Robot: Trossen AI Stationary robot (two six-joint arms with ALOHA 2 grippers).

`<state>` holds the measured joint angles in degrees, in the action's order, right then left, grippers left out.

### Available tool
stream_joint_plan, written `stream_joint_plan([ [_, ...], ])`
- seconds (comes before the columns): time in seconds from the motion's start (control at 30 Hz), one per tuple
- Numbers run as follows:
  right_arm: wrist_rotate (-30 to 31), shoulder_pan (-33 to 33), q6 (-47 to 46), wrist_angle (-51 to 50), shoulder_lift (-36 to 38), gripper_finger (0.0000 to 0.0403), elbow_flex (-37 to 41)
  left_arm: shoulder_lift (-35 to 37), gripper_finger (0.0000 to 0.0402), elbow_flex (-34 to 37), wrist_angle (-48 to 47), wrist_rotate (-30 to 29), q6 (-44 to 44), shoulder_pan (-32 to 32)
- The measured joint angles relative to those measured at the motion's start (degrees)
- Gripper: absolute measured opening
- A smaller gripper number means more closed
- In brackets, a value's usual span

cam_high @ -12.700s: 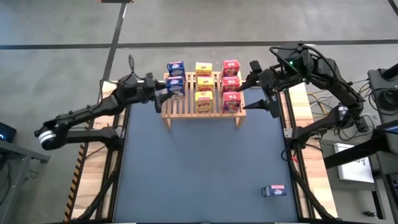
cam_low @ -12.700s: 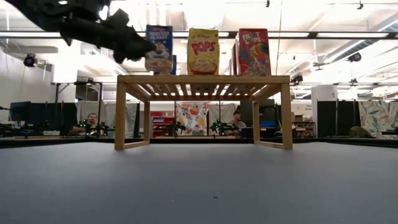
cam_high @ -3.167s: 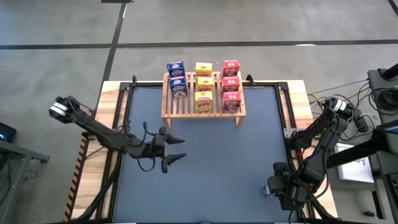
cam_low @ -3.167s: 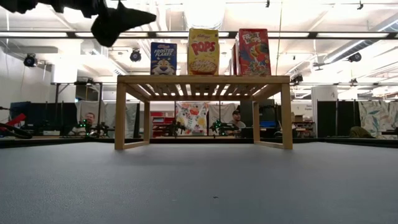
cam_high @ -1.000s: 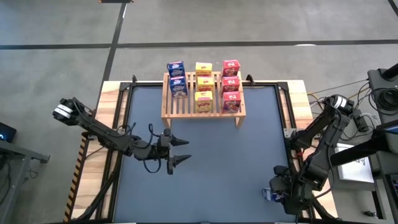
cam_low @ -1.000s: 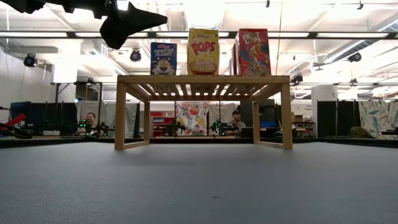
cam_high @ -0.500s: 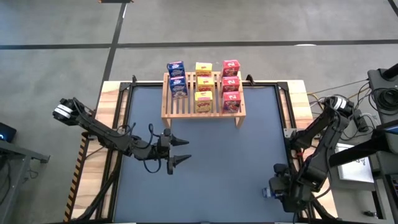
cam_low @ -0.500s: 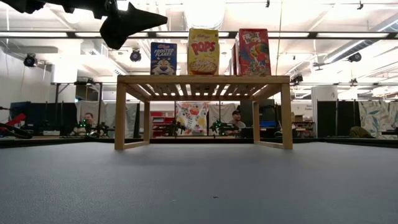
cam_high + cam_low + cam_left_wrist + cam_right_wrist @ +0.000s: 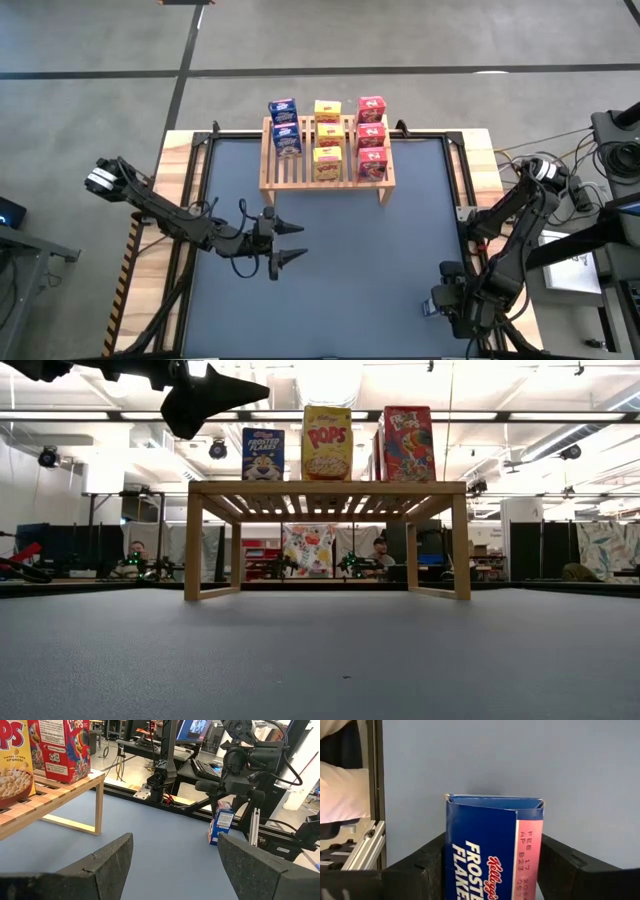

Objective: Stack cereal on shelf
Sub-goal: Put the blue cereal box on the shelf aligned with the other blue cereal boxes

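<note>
The light wooden shelf (image 9: pixel 328 168) stands at the table's far middle. On its slats stand two blue cereal boxes (image 9: pixel 284 124), three yellow ones (image 9: pixel 327 138) and three red ones (image 9: pixel 372 135), all upright on their bases. My right gripper (image 9: pixel 446 301) is at the near right corner, shut on the third blue box (image 9: pixel 492 850), which also shows in the left wrist view (image 9: pixel 221 823). My left gripper (image 9: pixel 298 243) hangs open and empty above the table's left middle, its fingers pointing toward the right edge. My right gripper pinches the blue box between its two fingers, one finger (image 9: pixel 422 867) on each side of the box's upper part (image 9: pixel 451 845). The fingers come from above, pointing down. The box stands upright below them (image 9: pixel 218 832). I cannot tell whether its bottom touches the table.
The blue-grey table top (image 9: pixel 340 280) lies open between the shelf and the near edge. Black frame rails (image 9: pixel 466 215) run along the table's sides. Cables and equipment (image 9: pixel 600 160) lie beyond the right edge. People sit in the room behind the table (image 9: pixel 135 555).
My right gripper, shut on the blue box, has moved a long way down and toward the table's near edge. My left gripper has moved away from the shelf and is open.
</note>
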<state>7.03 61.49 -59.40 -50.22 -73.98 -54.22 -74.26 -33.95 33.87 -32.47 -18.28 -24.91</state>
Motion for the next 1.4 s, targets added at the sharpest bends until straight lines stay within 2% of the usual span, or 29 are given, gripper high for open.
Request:
stream_joint_plan([
  [0.37,0.0,0.0,3.5,-0.2,0.4,0.0154,-0.6,0.0,0.0274,0.0,0.0,-0.1,0.9,0.1],
  [0.53,1.0,-0.2,5.8,-0.2,0.5,0.0150,-3.3,0.0,0.0274,0.0,0.7,-5.4,2.4,0.2],
  [0.7,2.7,-0.3,7.4,-0.4,0.5,0.0152,-4.9,1.3,0.0274,0.0,5.6,-9.6,9.2,0.2],
  [0.83,5.0,-0.6,9.8,-0.8,0.5,0.0150,-5.7,2.4,0.0274,0.0,6.0,-8.7,10.3,0.3],
  [1.0,6.3,-2.9,13.4,-1.1,0.5,0.0150,-6.8,0.0,0.0274,0.0,5.8,-3.0,7.2,0.2],
  [1.4,6.5,-13.1,26.6,-2.5,0.5,0.0150,-11.3,-9.0,0.0274,-2.4,6.9,-2.5,4.0,0.1],
])
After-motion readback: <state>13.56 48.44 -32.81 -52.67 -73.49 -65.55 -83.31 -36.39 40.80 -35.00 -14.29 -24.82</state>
